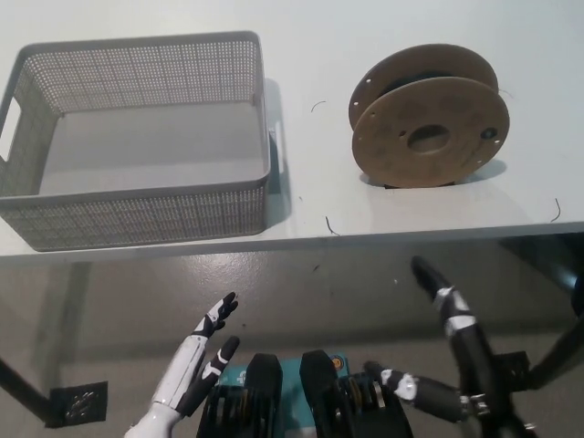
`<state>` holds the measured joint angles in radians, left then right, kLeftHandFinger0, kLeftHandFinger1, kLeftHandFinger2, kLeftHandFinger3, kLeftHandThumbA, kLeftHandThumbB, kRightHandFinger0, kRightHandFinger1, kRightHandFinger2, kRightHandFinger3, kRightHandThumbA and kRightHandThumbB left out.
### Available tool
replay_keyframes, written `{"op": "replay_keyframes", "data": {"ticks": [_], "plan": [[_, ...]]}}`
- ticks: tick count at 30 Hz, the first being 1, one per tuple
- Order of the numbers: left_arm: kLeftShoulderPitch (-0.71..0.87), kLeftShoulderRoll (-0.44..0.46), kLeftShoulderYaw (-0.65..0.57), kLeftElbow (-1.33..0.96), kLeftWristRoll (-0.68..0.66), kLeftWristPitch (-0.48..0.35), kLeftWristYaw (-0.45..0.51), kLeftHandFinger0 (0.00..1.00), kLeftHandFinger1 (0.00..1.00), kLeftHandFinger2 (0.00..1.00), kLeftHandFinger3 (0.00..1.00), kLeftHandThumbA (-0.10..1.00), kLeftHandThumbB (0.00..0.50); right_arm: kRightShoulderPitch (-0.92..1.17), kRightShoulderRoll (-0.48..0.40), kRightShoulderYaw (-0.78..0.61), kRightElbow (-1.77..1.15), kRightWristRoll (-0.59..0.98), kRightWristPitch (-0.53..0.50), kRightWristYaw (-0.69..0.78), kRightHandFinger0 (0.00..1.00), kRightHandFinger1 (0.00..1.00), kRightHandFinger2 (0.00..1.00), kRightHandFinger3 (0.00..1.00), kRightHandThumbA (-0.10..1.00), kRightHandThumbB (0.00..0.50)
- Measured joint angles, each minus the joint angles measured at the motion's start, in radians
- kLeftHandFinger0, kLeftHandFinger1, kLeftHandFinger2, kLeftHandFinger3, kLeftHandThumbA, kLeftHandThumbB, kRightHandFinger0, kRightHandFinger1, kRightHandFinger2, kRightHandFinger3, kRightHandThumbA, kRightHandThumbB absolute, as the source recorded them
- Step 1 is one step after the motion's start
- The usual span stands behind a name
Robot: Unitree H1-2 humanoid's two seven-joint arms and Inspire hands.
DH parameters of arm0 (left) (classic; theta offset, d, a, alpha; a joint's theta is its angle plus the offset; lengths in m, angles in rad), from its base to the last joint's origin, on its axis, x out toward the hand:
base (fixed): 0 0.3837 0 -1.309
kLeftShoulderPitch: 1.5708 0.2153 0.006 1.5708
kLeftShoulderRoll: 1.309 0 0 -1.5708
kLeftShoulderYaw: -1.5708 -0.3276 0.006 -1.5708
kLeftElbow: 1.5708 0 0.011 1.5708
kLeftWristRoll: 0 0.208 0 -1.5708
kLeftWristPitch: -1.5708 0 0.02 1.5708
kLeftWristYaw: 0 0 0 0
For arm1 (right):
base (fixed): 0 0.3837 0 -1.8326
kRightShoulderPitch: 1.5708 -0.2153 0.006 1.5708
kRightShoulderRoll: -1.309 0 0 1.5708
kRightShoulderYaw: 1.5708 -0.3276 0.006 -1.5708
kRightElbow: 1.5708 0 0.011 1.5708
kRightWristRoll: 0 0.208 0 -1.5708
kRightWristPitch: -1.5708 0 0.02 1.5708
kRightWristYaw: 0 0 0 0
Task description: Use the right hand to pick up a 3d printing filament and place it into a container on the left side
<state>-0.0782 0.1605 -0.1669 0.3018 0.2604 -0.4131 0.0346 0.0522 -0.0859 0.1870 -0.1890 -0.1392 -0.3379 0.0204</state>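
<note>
Bench (pixel 411 219) surface, pale and white, fills the upper part of the head view, well beyond the fingers of both hands, which sit below its near edge over the grey floor (pixel 310 292). Next in size is the grey mesh basket (pixel 137 214), standing on the bench's left part, up and away from the white left hand (pixel 196 360); it holds nothing. The filament spool (pixel 427 119), with brown cardboard flanges, stands tilted on its rim on the bench's right part, straight beyond the black right hand (pixel 452 351) and well apart from it. Right-hand fingers (pixel 429 274) are spread and released, grasping nothing. Left-hand fingers (pixel 219 315) are likewise apart and released, resting low at the left.
</note>
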Motion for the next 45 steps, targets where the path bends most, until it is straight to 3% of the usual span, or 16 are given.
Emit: {"op": "replay_keyframes", "data": {"ticks": [2,3,4,9,14,21,23,29,31,33,34,35,37,38,42,45], "plan": [[0.0,0.0,-0.003,0.001,0.001,-0.004,0.006,1.0,1.0,1.0,1.0,1.0,0.288,-0.014,-0.028,-0.025,-0.088,0.007,0.009,0.004,1.0,1.0,1.0,1.0,1.0,0.15],[0.0,0.0,-0.003,0.001,0.002,-0.006,0.009,1.0,1.0,1.0,1.0,1.0,0.29,-0.025,-0.038,-0.037,-0.119,0.01,0.018,0.007,1.0,1.0,1.0,1.0,1.0,0.219],[0.0,0.0,-0.004,0.002,0.003,-0.008,0.01,1.0,1.0,1.0,1.0,1.0,0.292,-0.044,-0.051,-0.056,-0.153,0.013,0.034,0.009,1.0,1.0,1.0,1.0,1.0,0.247],[0.0,0.0,-0.005,0.007,0.004,-0.011,0.011,1.0,1.0,1.0,1.0,1.0,0.297,-0.185,-0.14,-0.161,-0.248,0.013,0.142,0.019,1.0,1.0,1.0,1.0,0.98,0.233],[0.0,0.001,-0.005,0.019,0.004,-0.011,0.011,1.0,1.0,1.0,1.0,1.0,0.296,-0.336,-0.267,-0.235,-0.225,0.016,0.24,0.039,1.0,1.0,1.0,1.0,1.0,0.402],[0.001,0.001,-0.005,0.026,0.004,-0.01,0.01,1.0,1.0,1.0,1.0,1.0,0.292,-0.557,-0.458,-0.248,-0.092,0.022,0.396,0.112,1.0,1.0,1.0,1.0,0.98,0.307],[0.001,0.001,-0.005,0.027,0.004,-0.01,0.01,1.0,1.0,1.0,1.0,1.0,0.3,-0.618,-0.494,-0.238,-0.051,0.023,0.437,0.137,1.0,1.0,1.0,1.0,0.91,0.318],[0.001,0.002,-0.005,0.028,0.004,-0.01,0.009,1.0,1.0,1.0,1.0,1.0,0.295,-0.846,-0.563,-0.141,0.119,0.014,0.546,0.233,1.0,1.0,1.0,1.0,1.0,0.338],[0.001,0.002,-0.005,0.028,0.004,-0.01,0.009,1.0,1.0,1.0,1.0,1.0,0.295,-0.915,-0.573,-0.095,0.175,0.005,0.57,0.267,1.0,1.0,1.0,1.0,1.0,0.29],[0.001,0.002,-0.005,0.029,0.004,-0.01,0.009,1.0,1.0,1.0,1.0,1.0,0.293,-0.974,-0.581,-0.042,0.239,-0.004,0.589,0.309,1.0,1.0,1.0,1.0,1.0,0.365],[0.001,0.002,-0.005,0.029,0.004,-0.01,0.009,1.0,1.0,1.0,1.0,1.0,0.293,-1.01,-0.583,-0.01,0.279,-0.01,0.597,0.331,1.0,1.0,1.0,1.0,1.0,0.372],[0.001,0.002,-0.005,0.029,0.004,-0.01,0.009,1.0,1.0,1.0,1.0,1.0,0.291,-1.036,-0.584,0.016,0.309,-0.017,0.606,0.353,1.0,1.0,1.0,1.0,1.0,0.458],[0.001,0.002,-0.005,0.029,0.004,-0.01,0.009,1.0,1.0,1.0,1.0,1.0,0.293,-1.097,-0.583,0.077,0.387,-0.031,0.615,0.397,1.0,1.0,1.0,1.0,1.0,0.499],[0.001,0.002,-0.005,0.029,0.004,-0.01,0.008,1.0,1.0,1.0,1.0,1.0,0.292,-1.121,-0.582,0.102,0.421,-0.035,0.618,0.416,1.0,1.0,1.0,1.0,1.0,0.5],[0.002,0.003,-0.005,0.029,0.004,-0.01,0.008,1.0,1.0,1.0,1.0,1.0,0.294,-1.226,-0.557,0.186,0.601,-0.041,0.632,0.503,1.0,1.0,1.0,1.0,1.0,0.407],[0.002,0.003,-0.006,0.029,0.004,-0.01,0.008,1.0,1.0,1.0,1.0,1.0,0.298,-1.301,-0.526,0.235,0.75,-0.041,0.648,0.566,1.0,1.0,1.0,1.0,1.0,0.42]]}}
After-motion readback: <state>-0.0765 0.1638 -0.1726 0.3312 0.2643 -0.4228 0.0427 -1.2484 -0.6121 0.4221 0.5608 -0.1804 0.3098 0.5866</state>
